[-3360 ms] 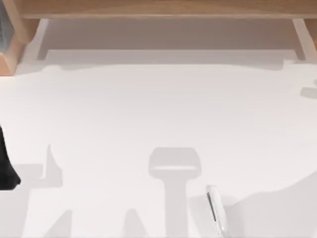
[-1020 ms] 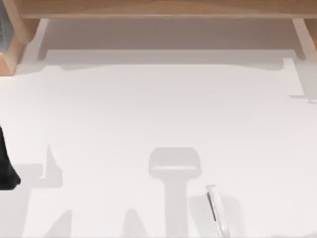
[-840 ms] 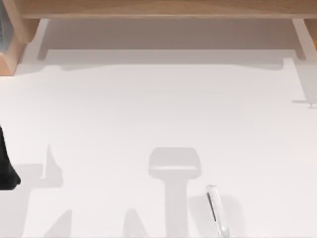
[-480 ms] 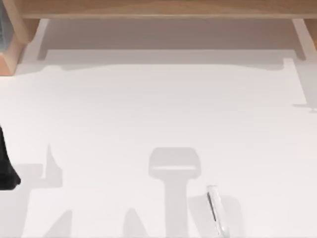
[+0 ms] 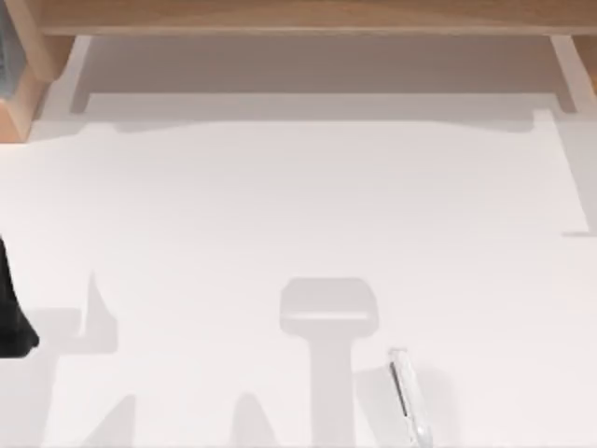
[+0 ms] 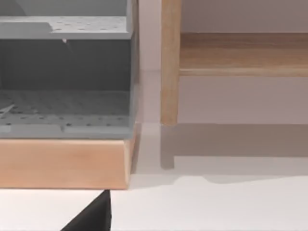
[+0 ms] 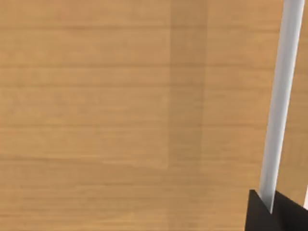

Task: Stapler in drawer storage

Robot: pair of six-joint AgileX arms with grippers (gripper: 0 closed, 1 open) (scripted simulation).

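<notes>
**Jaws.** We are unable to tell the state of either pair of jaws. The left gripper (image 6: 90,217) is showing as one dark wedge at the edge of the left wrist view. The right gripper (image 7: 278,214) is showing as a dark block at the corner of the right wrist view.

**Left arm.** The left arm (image 5: 11,315) is sitting at the left edge of the counter (image 5: 280,205) in the top view. Its wrist camera is facing a grey perforated drawer (image 6: 62,113) unit with a wooden base (image 6: 62,163). Just beside the drawer unit a wooden post (image 6: 170,62) is standing upright, and a wooden shelf (image 6: 240,53) is running off from it.

**Right arm.** Its wrist camera is looking closely at a wooden panel (image 7: 96,96). A pale grey strip (image 7: 281,96) is crossing this panel and meeting the dark block.

**Stapler.** The stapler (image 5: 408,397) is lying flat on the counter, near the bottom edge of the top view and right of centre. Its long axis is running roughly from front to back, with a dark line along its left side. It is lying well apart from the left arm and from the drawer unit. Nothing is touching it.

**Surroundings.** Grey shadows are falling across the white counter, one of them just left of the stapler.
</notes>
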